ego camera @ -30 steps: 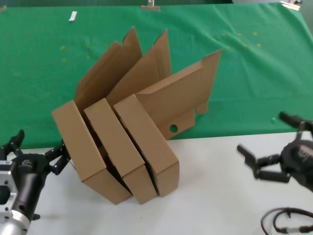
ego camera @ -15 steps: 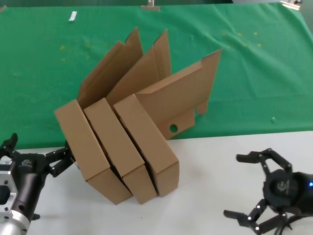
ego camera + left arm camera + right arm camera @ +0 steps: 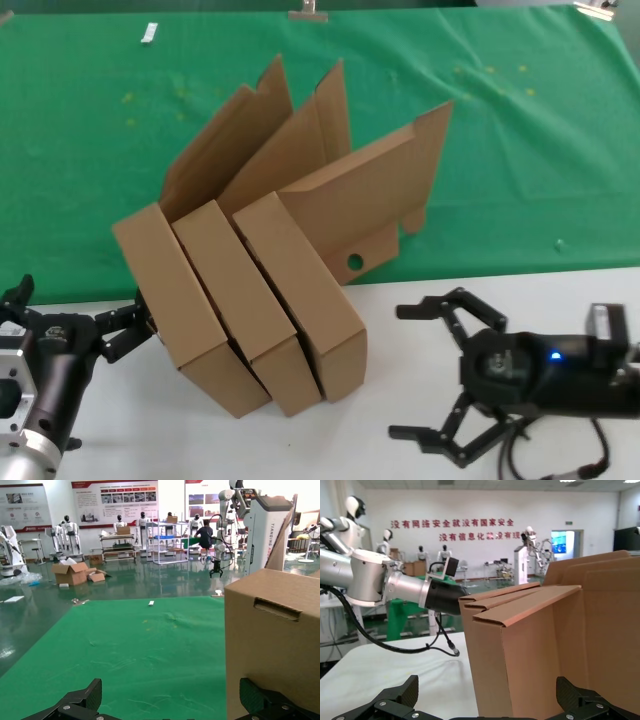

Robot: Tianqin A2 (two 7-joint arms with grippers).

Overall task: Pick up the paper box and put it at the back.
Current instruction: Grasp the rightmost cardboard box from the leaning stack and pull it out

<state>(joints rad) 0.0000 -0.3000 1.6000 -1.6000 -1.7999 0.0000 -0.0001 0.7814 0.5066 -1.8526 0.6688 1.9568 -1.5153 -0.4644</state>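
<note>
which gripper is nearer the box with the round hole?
Right. The right gripper is open above the white table just beside the box with the round hole; the left gripper is beyond the two other boxes.

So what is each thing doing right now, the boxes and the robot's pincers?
Right paper box: lid open, leaning, untouched.
Middle box: lid up, leaning between the other two.
Left box: lid up, leaning, left pincer beside it.
Left pincer: open, holding nothing.
Right pincer: open wide, facing the boxes, empty.
Green cloth: flat, with yellowish specks.
</note>
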